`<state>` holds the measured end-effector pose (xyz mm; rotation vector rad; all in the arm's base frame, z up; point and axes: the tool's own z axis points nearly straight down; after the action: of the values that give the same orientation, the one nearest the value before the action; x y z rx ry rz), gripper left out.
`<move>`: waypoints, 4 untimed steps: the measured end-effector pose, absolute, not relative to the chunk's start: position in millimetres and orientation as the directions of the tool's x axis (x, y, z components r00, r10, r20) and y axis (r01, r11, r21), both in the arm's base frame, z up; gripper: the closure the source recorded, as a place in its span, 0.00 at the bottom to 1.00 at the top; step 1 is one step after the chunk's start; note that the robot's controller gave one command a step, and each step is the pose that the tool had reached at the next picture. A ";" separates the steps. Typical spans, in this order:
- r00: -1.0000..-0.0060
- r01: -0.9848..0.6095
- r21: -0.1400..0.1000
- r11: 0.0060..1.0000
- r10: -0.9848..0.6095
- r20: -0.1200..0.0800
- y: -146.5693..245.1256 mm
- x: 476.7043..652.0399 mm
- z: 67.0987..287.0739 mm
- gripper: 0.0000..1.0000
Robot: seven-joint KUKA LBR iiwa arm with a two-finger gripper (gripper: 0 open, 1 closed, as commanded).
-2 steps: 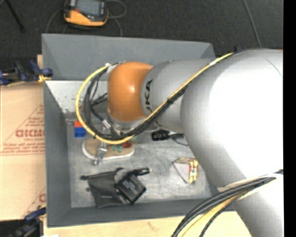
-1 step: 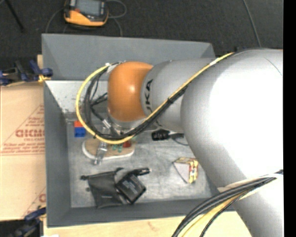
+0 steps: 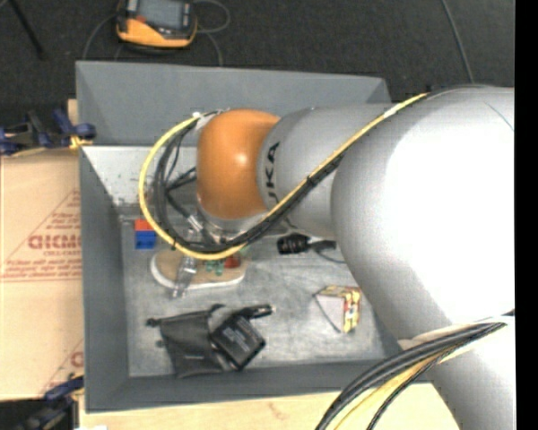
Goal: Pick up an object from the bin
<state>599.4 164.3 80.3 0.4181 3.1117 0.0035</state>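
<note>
My gripper (image 3: 185, 276) reaches down from under the orange cover into the left middle of the bin. It is right over a flat, pale oval thing with a tan top (image 3: 213, 274) that lies on the bin floor, and it seems to touch that thing's left end. Small red and green marks show on the oval thing's surface. Just to the left, a small blue and orange block (image 3: 144, 234) sits by the bin's left wall.
A black tool-like thing with a strap (image 3: 211, 334) lies at the front of the bin. A white wedge-shaped packet with red print (image 3: 340, 308) rests at the right. A small black part (image 3: 295, 244) lies under the arm, which covers the bin's right side.
</note>
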 end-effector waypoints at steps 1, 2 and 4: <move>-0.964 0.265 -0.001 0.964 0.265 0.003 163.6 598.5 92.4 1.00; -0.964 0.265 0.000 0.964 0.265 0.001 163.4 599.0 107.5 1.00; -0.964 0.266 0.002 0.964 0.266 -0.003 163.0 599.9 129.3 1.00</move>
<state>599.9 163.0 129.3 0.4218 3.1103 0.0025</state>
